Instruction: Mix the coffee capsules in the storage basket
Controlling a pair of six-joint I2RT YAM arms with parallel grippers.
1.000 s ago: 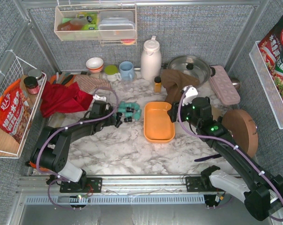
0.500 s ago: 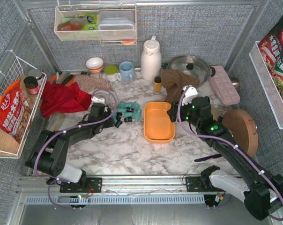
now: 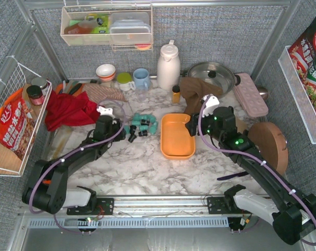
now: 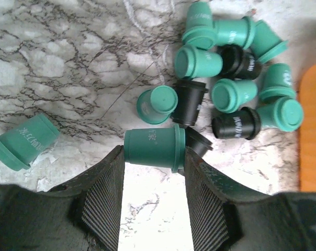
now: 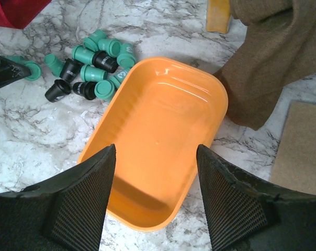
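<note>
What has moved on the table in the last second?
The left gripper slid left, away from the coffee capsules, one teal capsule between its fingers; grip unclear. The right gripper, the storage basket and the rest stayed put.

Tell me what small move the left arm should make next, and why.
Probably lift the left gripper and carry the teal capsule, seemingly clamped between its fingers, to the orange basket: the basket is empty, and the other capsules lie beside it on the marble table.
</note>
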